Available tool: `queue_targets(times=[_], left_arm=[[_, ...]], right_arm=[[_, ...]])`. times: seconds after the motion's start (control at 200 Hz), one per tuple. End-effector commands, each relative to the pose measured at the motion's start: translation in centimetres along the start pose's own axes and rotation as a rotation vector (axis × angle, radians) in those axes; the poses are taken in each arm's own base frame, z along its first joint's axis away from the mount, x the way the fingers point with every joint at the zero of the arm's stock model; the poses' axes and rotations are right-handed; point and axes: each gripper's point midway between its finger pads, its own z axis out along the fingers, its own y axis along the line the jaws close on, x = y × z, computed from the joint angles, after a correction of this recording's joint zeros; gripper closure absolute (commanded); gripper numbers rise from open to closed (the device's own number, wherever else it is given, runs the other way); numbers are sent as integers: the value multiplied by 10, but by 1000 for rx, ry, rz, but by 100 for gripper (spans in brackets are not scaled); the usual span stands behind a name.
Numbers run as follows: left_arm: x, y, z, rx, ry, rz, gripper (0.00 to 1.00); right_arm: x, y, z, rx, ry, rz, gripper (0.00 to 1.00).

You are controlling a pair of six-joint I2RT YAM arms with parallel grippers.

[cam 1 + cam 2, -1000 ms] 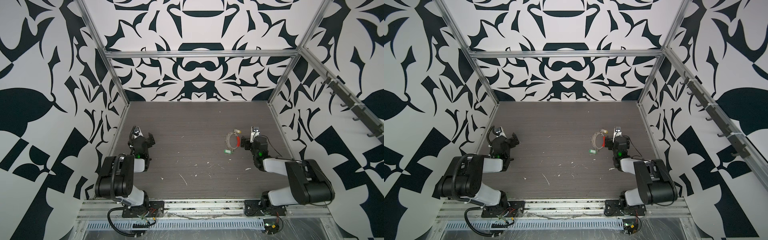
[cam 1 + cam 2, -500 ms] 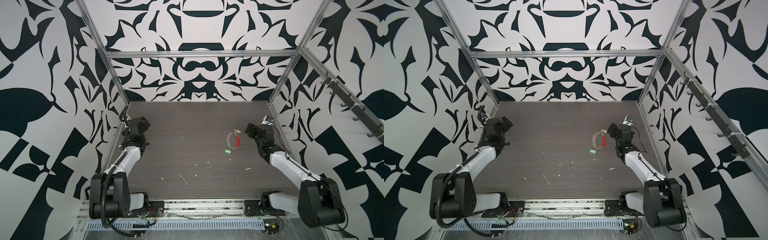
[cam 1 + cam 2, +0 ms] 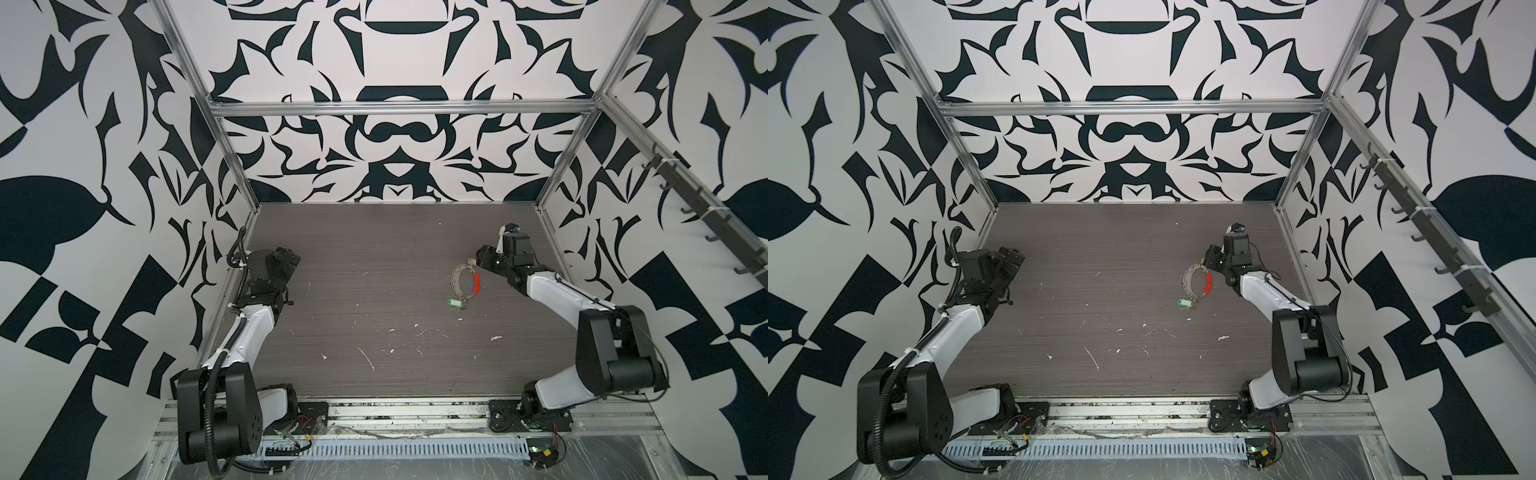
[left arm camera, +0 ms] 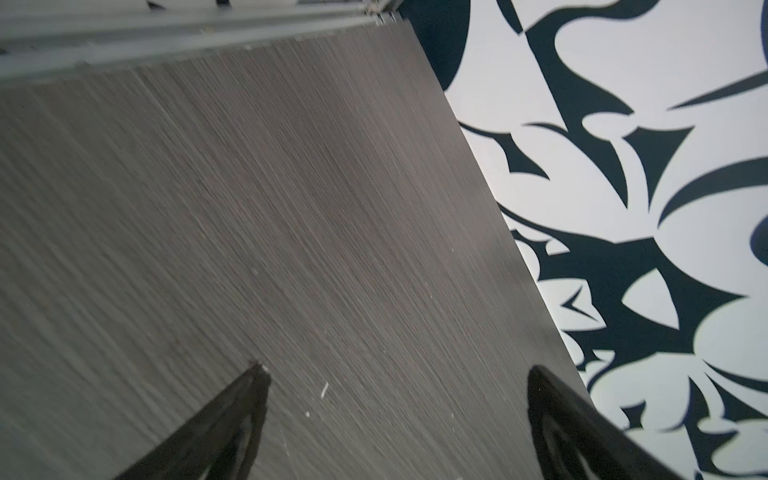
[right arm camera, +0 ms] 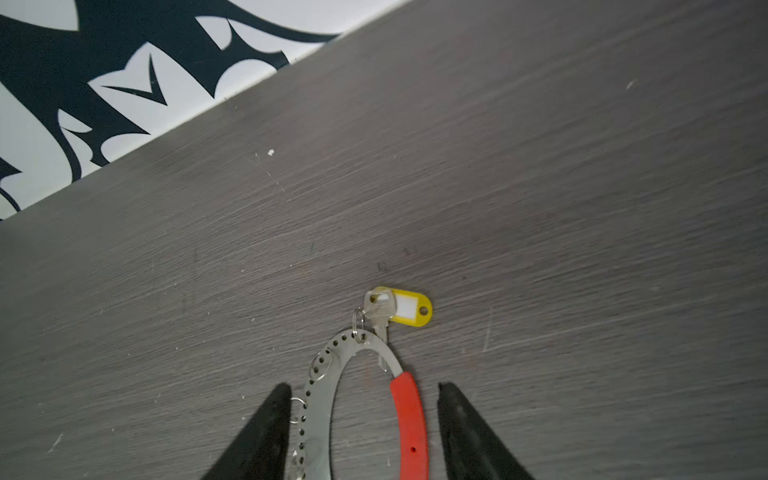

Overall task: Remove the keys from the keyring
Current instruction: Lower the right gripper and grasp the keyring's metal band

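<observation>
The keyring (image 5: 320, 399) is a flat grey metal hoop with punched holes and a red section (image 5: 409, 415). It lies flat on the table right of the middle in both top views (image 3: 457, 282) (image 3: 1187, 282). A key with a yellow tag (image 5: 409, 309) hangs from its far end. A green tag (image 3: 456, 303) (image 3: 1185, 304) lies at its near end. My right gripper (image 5: 363, 386) (image 3: 482, 259) is open, one finger on each side of the hoop's far part, with a gap beside the red section. My left gripper (image 4: 397, 370) (image 3: 286, 259) is wide open over bare table by the left wall.
White flecks and scratches (image 3: 368, 359) dot the near half of the dark wood-grain table (image 3: 374, 249). Patterned walls with aluminium frame posts (image 3: 232, 166) close in the left, back and right. A rail with hooks (image 3: 706, 216) runs along the right wall.
Both arms have unfolded and reached towards the back. My right gripper has come over the keyring's far end and its jaws have narrowed. The left gripper stays wide open.
</observation>
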Motion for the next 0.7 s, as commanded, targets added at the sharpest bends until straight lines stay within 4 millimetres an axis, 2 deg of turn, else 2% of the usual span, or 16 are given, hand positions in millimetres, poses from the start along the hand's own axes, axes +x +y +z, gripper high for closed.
queue_targets(times=[0.0, 0.115, 0.355, 0.54, 0.695], left_arm=[[11, -40, -8, 138, 143, 24, 1], [22, -45, -16, 221, 158, 1, 0], [29, -34, -34, 243, 131, 18, 1], [33, -36, -36, 260, 147, 23, 1], [36, -37, -34, 263, 166, 20, 0]], right_arm=[[2, 10, 12, -23, 73, -65, 50], [8, 17, 27, -10, 120, -102, 55], [18, 22, 48, 19, 153, -114, 64], [20, 14, 56, 69, 166, -118, 71], [21, 8, 57, 98, 168, -133, 73]])
